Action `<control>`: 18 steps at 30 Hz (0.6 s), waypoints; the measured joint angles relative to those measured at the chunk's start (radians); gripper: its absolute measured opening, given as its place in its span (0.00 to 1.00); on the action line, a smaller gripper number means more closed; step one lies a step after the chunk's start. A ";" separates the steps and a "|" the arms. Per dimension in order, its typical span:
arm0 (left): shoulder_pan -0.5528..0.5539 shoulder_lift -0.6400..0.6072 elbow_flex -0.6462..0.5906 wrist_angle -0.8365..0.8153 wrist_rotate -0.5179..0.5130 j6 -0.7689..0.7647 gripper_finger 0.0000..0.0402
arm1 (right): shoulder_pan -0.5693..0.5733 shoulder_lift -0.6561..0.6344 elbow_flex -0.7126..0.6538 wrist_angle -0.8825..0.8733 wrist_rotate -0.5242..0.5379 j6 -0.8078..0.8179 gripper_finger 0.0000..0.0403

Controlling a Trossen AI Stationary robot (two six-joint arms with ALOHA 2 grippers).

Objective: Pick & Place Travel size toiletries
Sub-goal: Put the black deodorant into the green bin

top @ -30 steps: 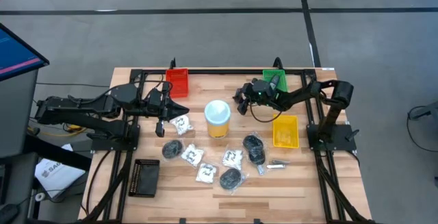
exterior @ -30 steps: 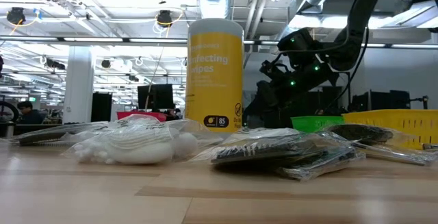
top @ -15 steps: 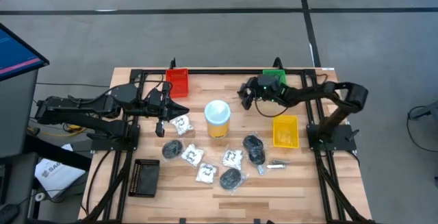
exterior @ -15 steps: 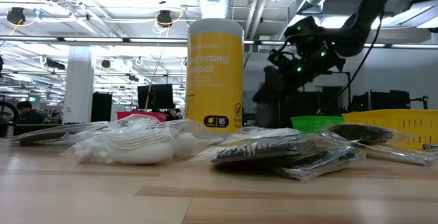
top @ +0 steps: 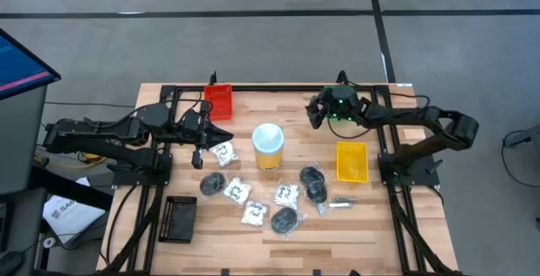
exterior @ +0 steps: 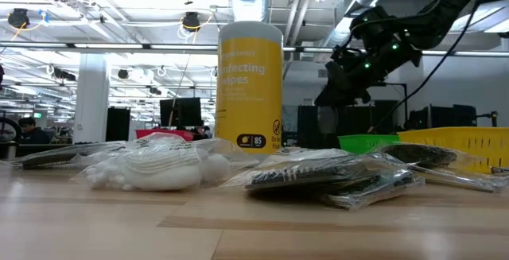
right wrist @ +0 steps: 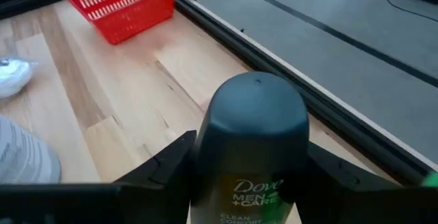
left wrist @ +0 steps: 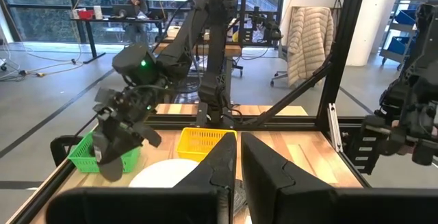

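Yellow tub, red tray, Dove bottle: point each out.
Yellow tub (exterior: 249,85): low view, printed front.
Red tray (right wrist: 122,6): right wrist view, mesh side wall.
Dove bottle (right wrist: 253,135): right wrist view, dark domed cap.

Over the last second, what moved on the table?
The right gripper, fingers shut on a dark Dove bottle, swung back toward the green tray at the table's far edge. The left gripper, yellow tub and scattered toiletries stayed put.

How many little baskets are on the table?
4: red tray and green tray along the far edge, yellow tray on the right, black tray near left. None seem hidden.
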 joint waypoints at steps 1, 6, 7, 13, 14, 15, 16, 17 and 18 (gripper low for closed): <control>0.000 0.000 0.000 0.000 0.000 0.000 0.04 | -0.005 -0.018 -0.011 0.000 0.000 0.002 0.45; 0.000 0.000 0.000 0.000 0.000 0.000 0.04 | -0.031 -0.104 -0.063 -0.016 0.014 0.018 0.45; 0.000 0.000 0.000 0.000 0.000 0.000 0.04 | -0.035 -0.119 -0.069 -0.022 0.024 0.019 0.45; 0.000 0.000 0.000 0.000 0.000 0.000 0.04 | -0.063 -0.204 -0.117 -0.042 0.040 0.036 0.45; 0.000 0.000 0.000 0.000 0.000 0.000 0.04 | -0.068 -0.218 -0.124 -0.046 0.045 0.037 0.45; 0.000 0.000 0.000 0.000 0.000 0.000 0.04 | -0.074 -0.231 -0.125 -0.064 0.053 0.041 0.45; 0.000 0.000 0.000 0.000 0.000 0.000 0.04 | -0.080 -0.242 -0.126 -0.083 0.060 0.045 0.45; 0.000 0.000 0.000 0.000 0.000 0.000 0.04 | -0.085 -0.252 -0.126 -0.100 0.067 0.045 0.45; 0.000 0.000 0.000 0.000 0.000 0.000 0.04 | -0.090 -0.261 -0.126 -0.114 0.075 0.045 0.45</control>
